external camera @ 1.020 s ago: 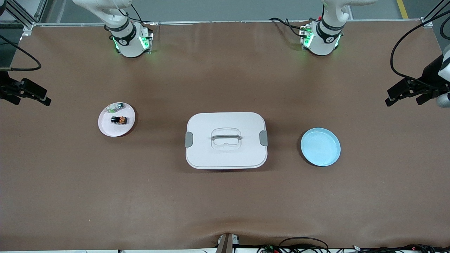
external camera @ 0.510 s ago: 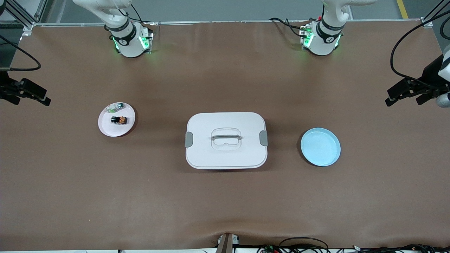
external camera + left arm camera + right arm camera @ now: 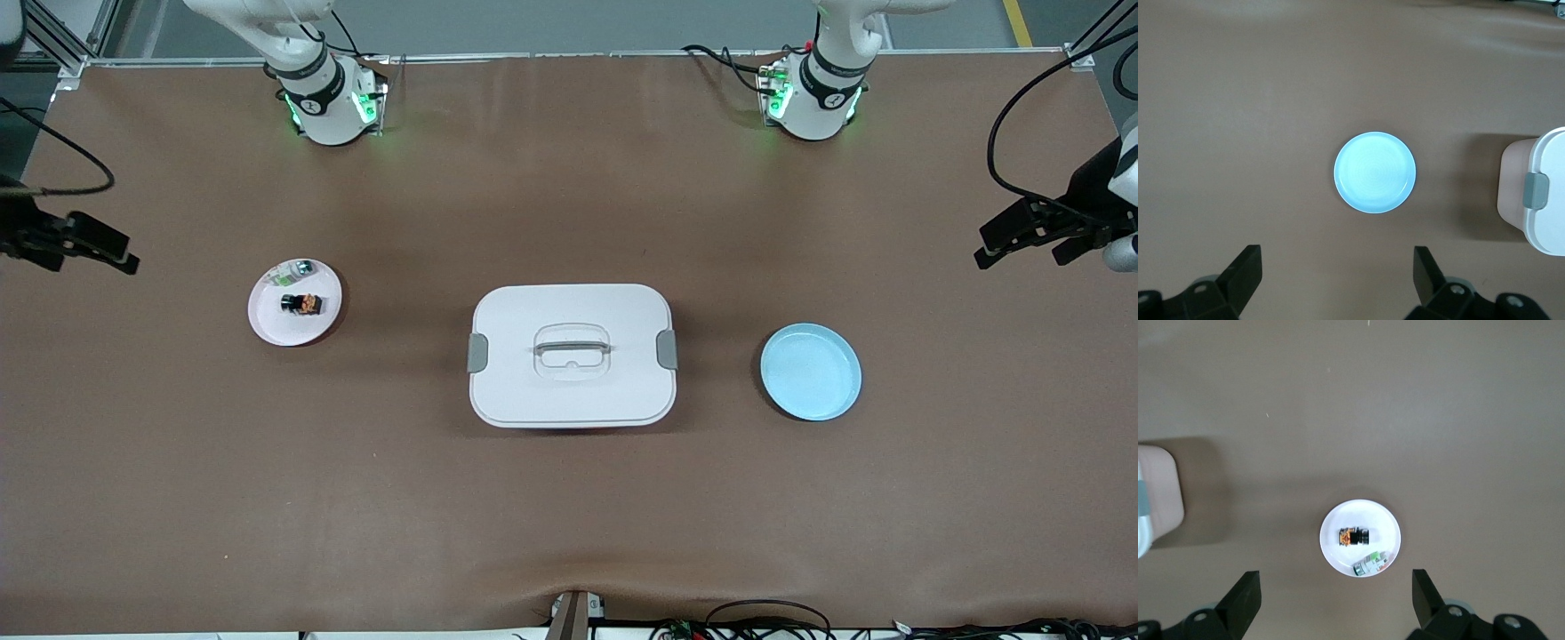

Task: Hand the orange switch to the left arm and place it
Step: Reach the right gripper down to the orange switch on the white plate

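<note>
The orange switch (image 3: 300, 304) lies on the pink plate (image 3: 271, 327) toward the right arm's end of the table. It also shows in the right wrist view (image 3: 1353, 537), lying on its side on the plate (image 3: 1335, 555). My right gripper (image 3: 126, 252) hangs open and empty over the table's edge at that end, apart from the plate; its jaws (image 3: 1336, 600) stand wide apart. The white box (image 3: 572, 391) sits in the middle of the table. My left gripper (image 3: 980, 249) hangs open and empty over the left arm's end (image 3: 1338, 280).
A small clear-and-green part (image 3: 299, 268) (image 3: 1371, 563) lies on the pink plate beside the switch. A blue plate (image 3: 810, 371) lies between the box and the left arm's end (image 3: 1375, 172). The box's side shows in both wrist views (image 3: 1545, 200) (image 3: 1155, 497).
My right gripper has come down a little. The left arm, the switch and the box have not moved.
</note>
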